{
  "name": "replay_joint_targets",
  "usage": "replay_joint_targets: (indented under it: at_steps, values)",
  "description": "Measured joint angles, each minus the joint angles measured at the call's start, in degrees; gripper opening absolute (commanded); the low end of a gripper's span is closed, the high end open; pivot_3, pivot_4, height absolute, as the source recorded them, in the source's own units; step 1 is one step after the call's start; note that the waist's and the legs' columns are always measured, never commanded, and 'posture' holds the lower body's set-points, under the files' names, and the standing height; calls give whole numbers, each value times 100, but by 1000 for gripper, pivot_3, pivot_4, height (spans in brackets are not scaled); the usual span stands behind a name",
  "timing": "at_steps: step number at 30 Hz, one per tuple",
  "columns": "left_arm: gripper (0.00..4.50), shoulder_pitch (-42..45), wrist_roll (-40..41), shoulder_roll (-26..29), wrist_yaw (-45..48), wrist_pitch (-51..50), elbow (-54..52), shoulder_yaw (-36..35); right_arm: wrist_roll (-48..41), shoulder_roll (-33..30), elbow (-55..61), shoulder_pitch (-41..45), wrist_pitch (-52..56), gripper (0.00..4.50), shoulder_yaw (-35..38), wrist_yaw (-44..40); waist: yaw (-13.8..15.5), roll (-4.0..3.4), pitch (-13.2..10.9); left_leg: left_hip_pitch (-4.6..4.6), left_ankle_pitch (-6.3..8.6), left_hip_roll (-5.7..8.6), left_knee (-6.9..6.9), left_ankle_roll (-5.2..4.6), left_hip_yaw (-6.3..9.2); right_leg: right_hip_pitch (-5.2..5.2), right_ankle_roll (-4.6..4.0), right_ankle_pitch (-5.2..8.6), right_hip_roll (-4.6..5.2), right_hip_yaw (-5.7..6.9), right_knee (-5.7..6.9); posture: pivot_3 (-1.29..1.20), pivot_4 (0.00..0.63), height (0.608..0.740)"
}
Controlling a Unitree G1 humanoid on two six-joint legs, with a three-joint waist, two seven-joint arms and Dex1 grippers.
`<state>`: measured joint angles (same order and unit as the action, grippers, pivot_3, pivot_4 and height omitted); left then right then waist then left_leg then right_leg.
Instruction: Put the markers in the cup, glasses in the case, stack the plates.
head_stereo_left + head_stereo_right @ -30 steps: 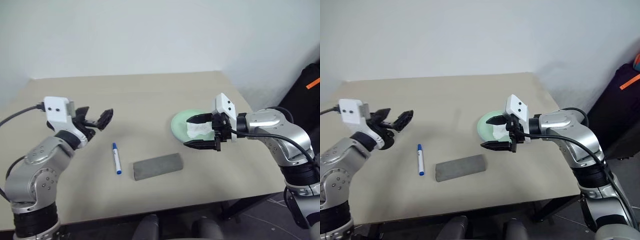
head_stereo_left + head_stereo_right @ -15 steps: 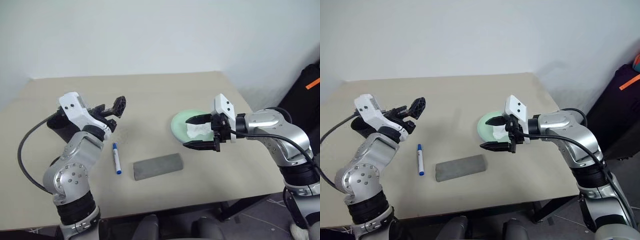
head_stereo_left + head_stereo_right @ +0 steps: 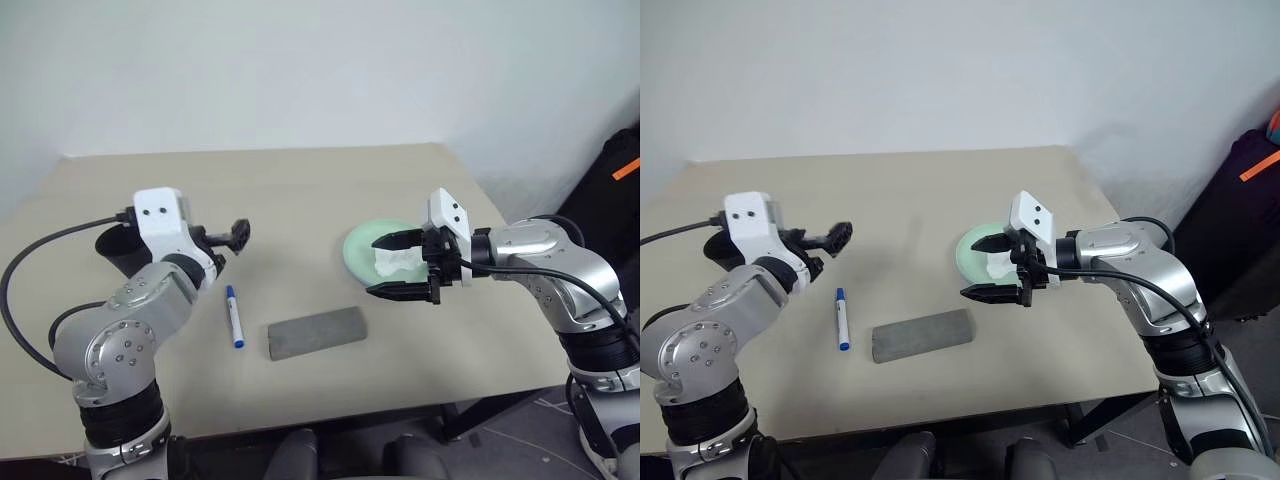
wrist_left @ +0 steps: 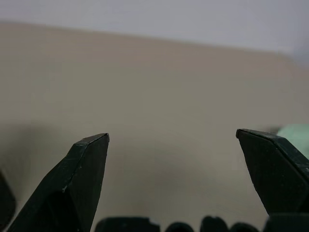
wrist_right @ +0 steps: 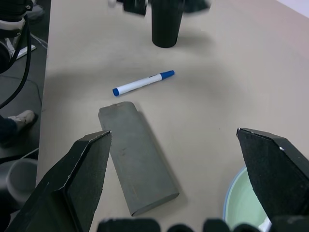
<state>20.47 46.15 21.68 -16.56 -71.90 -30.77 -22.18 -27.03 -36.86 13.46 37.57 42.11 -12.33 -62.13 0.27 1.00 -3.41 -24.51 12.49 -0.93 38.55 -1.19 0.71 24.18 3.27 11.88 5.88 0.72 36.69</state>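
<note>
With my left gripper (image 3: 232, 238) spread and empty, the blue-capped marker (image 3: 233, 316) lies just below and toward me from its fingers, long axis running near-to-far, black cup (image 3: 122, 253) behind that arm. Left is nearer. Grey case (image 3: 315, 332) next, then right gripper (image 3: 398, 266), spread, over the mint plate (image 3: 362, 250). Plain beige table (image 3: 300, 190), white wall behind.

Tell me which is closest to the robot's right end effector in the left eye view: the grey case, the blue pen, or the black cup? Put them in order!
From the right end effector:
1. Grey case, just below and to its left.
2. Blue pen, further left, past the case.
3. Black cup, farthest, behind the left arm.
</note>
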Motion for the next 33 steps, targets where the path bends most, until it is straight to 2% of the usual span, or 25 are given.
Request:
replay_joint_targets:
  at_steps: [7,12,22,33]
  values:
    - [4486,262,-302,-753,-592,-1520,-51,-231,-2,2,4,0,24,4500,0,-11,-5,1,0,1,-5,0,-1,-8,2,1,0,0,-2,0,1,0,0,704]
    - [4486,329,-879,-1195,-841,-2011,-117,-530,-7,-8,4,0,64,4500,0,-80,-1,3,0,0,-3,4,0,-4,3,-1,0,0,0,0,0,0,0,704]
    - [4486,-91,-1365,-1420,-965,-2017,-118,-473,-2,-20,3,1,65,4500,0,-131,2,6,1,0,6,4,-2,11,4,1,-1,0,1,-1,0,0,0,704]
    - [4486,-216,-1400,-1760,-1210,-2018,-23,-563,2,-6,3,1,64,4500,0,-125,-3,7,1,0,7,5,-3,12,5,3,-2,1,2,-1,0,0,0,704]
